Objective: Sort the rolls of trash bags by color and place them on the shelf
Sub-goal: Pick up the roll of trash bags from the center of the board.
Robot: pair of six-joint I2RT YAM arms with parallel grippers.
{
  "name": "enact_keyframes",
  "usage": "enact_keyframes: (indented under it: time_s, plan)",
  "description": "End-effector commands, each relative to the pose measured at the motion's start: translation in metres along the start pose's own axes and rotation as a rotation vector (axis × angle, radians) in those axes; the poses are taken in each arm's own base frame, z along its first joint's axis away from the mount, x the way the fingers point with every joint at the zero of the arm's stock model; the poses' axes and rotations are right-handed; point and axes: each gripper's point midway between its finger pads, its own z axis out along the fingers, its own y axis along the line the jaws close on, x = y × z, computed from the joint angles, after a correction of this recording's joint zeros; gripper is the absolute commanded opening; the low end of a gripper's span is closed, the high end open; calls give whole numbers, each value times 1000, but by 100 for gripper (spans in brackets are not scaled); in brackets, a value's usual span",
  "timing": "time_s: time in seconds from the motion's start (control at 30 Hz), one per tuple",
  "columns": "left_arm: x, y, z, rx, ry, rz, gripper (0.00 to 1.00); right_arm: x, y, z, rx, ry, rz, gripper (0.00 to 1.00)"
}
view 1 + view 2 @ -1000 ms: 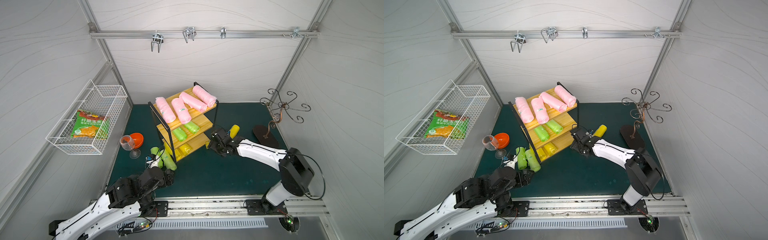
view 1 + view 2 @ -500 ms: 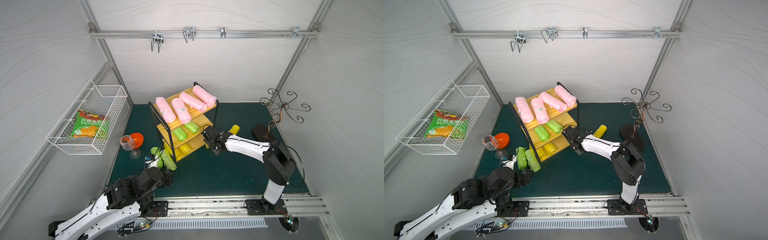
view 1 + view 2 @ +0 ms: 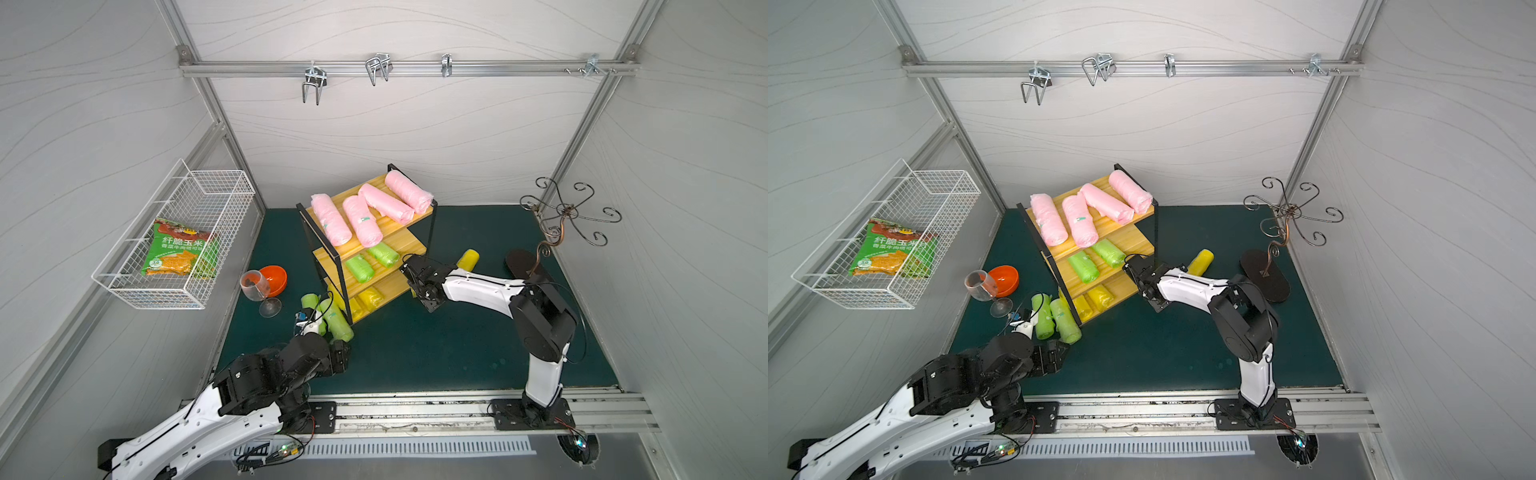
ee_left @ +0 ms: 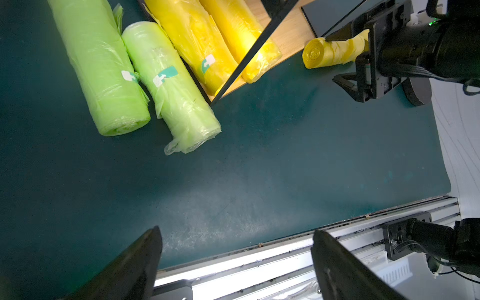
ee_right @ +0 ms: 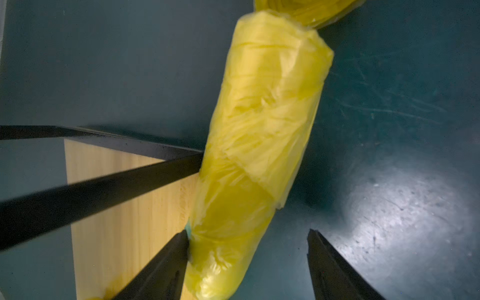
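Note:
The shelf [image 3: 409, 246] holds several pink rolls [image 3: 361, 220] on its top board, two green rolls [image 3: 360, 268] on the middle board and two yellow rolls [image 3: 370, 297] on the bottom board. Two more green rolls [image 4: 104, 72] lie on the mat beside the shelf's left end. My right gripper [image 5: 248, 233] is open at the right corner of the bottom board. A yellow roll [image 5: 262, 117] lies between its fingers, pressed against one, with a gap to the other. Another yellow roll [image 3: 467, 259] lies on the mat behind. My left gripper [image 4: 235, 241] hangs open and empty near the front rail.
A white wire basket [image 3: 124, 286] on the left wall holds a snack packet [image 3: 178, 249]. A wine glass [image 3: 257, 286] and an orange bowl [image 3: 276, 278] stand left of the shelf. A metal hook stand [image 3: 557, 232] with a dark base [image 3: 525, 266] stands at the right.
My right arm has folded in and carried its gripper left, up to the shelf's bottom board. The left arm has barely moved.

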Motion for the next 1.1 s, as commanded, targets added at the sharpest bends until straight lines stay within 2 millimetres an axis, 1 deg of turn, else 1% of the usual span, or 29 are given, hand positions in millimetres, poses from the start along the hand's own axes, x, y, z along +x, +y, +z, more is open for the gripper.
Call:
enact_keyframes:
  time_s: [0.0, 0.17, 0.23, 0.37, 0.5, 0.63, 0.73, 0.83, 0.9, 0.93, 0.97, 1.03, 1.07]
  plan:
    - [-11, -15, -6, 57, -30, -7, 95, -1, -8, 12, 44, -15, -21, 75]
    - [-10, -16, -6, 60, -24, -3, 95, 3, -8, 28, 40, 22, -51, 74]
    - [-10, -16, -6, 59, -24, -5, 95, 5, -9, 30, 39, 32, -71, 73]
    - [-10, -16, -5, 55, -22, -4, 95, 10, -20, 37, 65, 56, -96, 70]
    - [-9, -16, -4, 48, -14, 1, 95, 13, -37, 41, 88, 71, -116, 64]
    - [-9, -15, -4, 47, -17, -2, 95, 12, -59, 36, 111, 81, -166, 59]
    - [-9, -15, -3, 44, -16, -3, 95, 5, -79, 29, 128, 73, -202, 56]
    - [-9, -14, -3, 40, -16, -4, 95, -7, -96, 24, 141, 84, -244, 51]
    - [-9, -14, -4, 42, -17, -6, 94, -16, -101, 17, 143, 85, -294, 46]
    - [-9, -14, -4, 40, -17, -7, 94, -22, -102, 13, 142, 83, -325, 38]
    - [-9, -14, -4, 40, -18, -8, 94, -26, -100, 8, 123, 88, -364, 27]
    - [-10, -13, -5, 36, -21, -9, 94, -35, -96, -4, 114, 87, -450, 13]
    - [-11, -13, -5, 36, -24, -12, 94, -38, -92, -10, 91, 88, -502, 7]
